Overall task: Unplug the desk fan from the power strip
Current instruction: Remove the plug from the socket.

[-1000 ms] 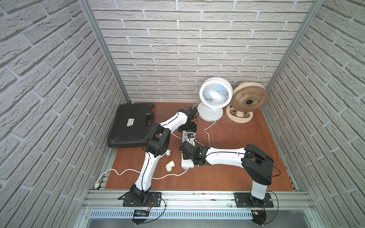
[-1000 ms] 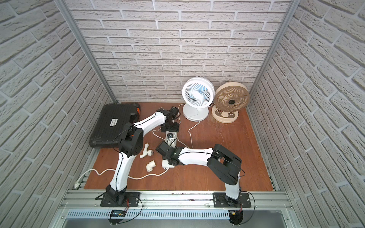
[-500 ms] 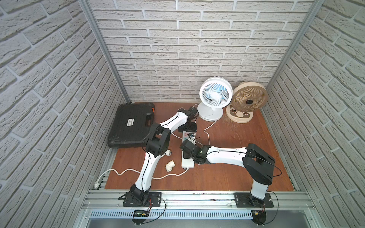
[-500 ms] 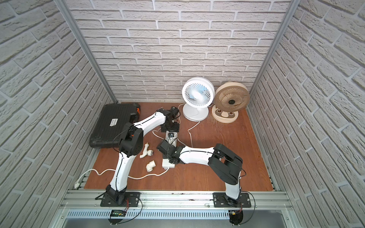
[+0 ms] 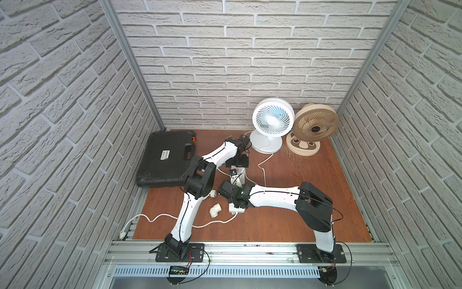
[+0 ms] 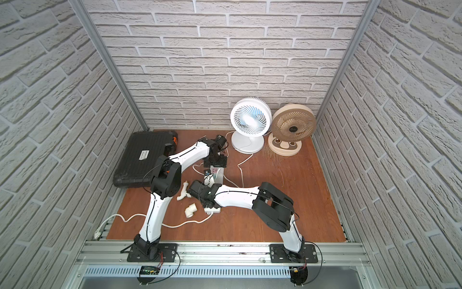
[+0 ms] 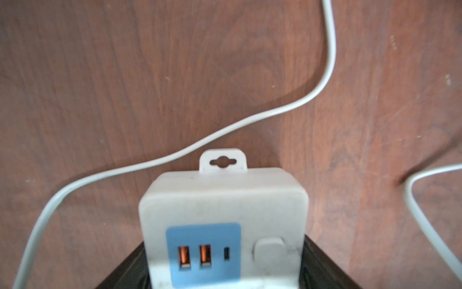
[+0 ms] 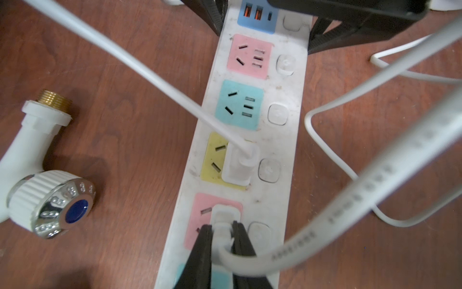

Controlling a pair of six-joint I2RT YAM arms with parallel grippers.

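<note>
On the desk, the power strip lies lengthwise betw. the arms. The left pincer clamps its USB end, prob. to pin it vs. the pull. The right pincer pinches the white plug in a pink socket, flat cord looping off. A 2nd plug sits in the yellow socket. Can't trace which cord reaches the white fan or beige fan; arms hide most of the strip from above.
</note>
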